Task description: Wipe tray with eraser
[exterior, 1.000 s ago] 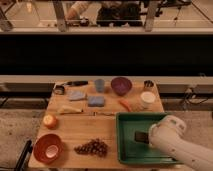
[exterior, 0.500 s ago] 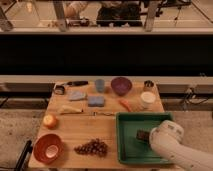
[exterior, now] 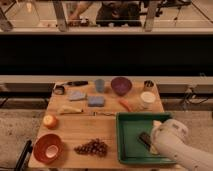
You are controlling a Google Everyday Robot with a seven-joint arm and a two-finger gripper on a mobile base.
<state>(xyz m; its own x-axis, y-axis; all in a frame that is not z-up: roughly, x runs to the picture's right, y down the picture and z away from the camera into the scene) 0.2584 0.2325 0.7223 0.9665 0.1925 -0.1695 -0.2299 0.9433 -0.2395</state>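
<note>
Eraser [exterior: 145,140] lies inside your green tray [exterior: 129,131] at the right end of the wooden board [exterior: 85,127], and your gripper [exterior: 152,142] sits right over it, hidden behind the white arm [exterior: 175,145].

Green tray [exterior: 128,125] — dark brown-black eraser [exterior: 145,140] — white hand [exterior: 156,142] over it.

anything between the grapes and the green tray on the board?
No. In the camera view, only bare wooden board separates the grapes from the tray rim. The gripper is above the tray, over the eraser.
</note>
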